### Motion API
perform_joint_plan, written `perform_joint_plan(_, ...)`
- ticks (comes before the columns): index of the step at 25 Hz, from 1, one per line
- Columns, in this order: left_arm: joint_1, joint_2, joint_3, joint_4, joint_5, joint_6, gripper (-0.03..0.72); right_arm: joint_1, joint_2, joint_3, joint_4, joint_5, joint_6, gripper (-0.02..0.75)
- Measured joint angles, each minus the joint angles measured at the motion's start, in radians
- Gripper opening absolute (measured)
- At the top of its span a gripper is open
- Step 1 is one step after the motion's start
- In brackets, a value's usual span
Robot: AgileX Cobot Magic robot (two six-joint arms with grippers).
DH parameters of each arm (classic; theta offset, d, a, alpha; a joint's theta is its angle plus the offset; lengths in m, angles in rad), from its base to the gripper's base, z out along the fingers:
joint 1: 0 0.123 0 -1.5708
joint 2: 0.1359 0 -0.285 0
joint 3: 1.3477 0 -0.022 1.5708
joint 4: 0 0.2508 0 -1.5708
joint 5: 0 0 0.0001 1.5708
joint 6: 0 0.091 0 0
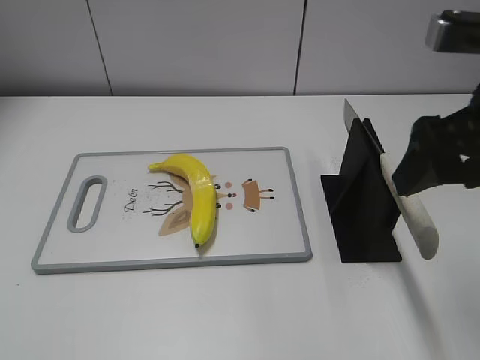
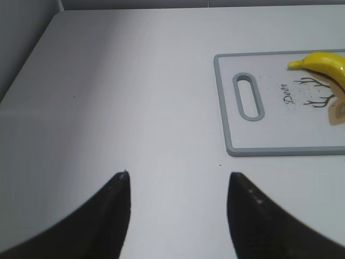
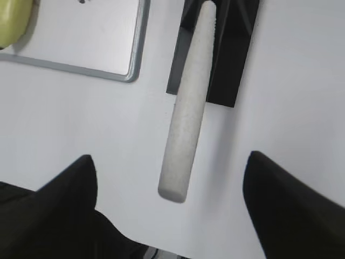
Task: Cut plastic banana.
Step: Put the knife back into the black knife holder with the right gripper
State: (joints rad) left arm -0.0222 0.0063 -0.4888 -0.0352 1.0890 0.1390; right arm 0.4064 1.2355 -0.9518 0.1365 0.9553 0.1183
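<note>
We see a plain white counter (image 1: 225,315) backed by a pale grey panelled wall (image 1: 202,45) with dark seams. A grey-rimmed white cutting board (image 1: 296,202) with a slot handle at its left end lies flat on the counter, left of centre. It carries a tan cartoon deer print (image 1: 251,196) and the word "Deer".

The plastic banana (image 1: 196,196) lies on the board, across the print, roughly mid-board. It curves from a stem end at upper left to a dark tip near the board's front edge. It looks whole, nothing touching it.

Right of the board, clear of it, stands a black knife holder (image 1: 360,202). A knife sits tilted in it: blade (image 1: 351,116) sticking up at the back, speckled off-white handle (image 1: 411,214) angling down toward the front right, past the holder's base.

Right claw (image 3: 170,178): spread wide, empty. In the right wrist view its two dark fingers (image 3: 64,210) flank the free end of the handle with open gaps on both sides, no contact. The right arm (image 1: 442,154) comes in from the right edge in the exterior view, claw at handle level.

Left claw (image 2: 178,186): also wide apart, empty, fingertips over bare counter, well left of and nearer than the board's handle end. We only see it in the left wrist view, so we can't tell the left arm's pose.
</note>
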Motion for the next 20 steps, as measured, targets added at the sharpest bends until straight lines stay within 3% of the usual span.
perform_joint_plan(9,0.000,0.000,0.000,0.000,0.000,-0.001,0.533,0.000,-0.352,0.142,0.000,0.033,-0.129,0.597)
perform_joint_plan(20,0.000,0.000,0.000,0.000,0.000,-0.001,0.533,0.000,-0.887,0.370,-0.056,0.132,-0.143,0.582)
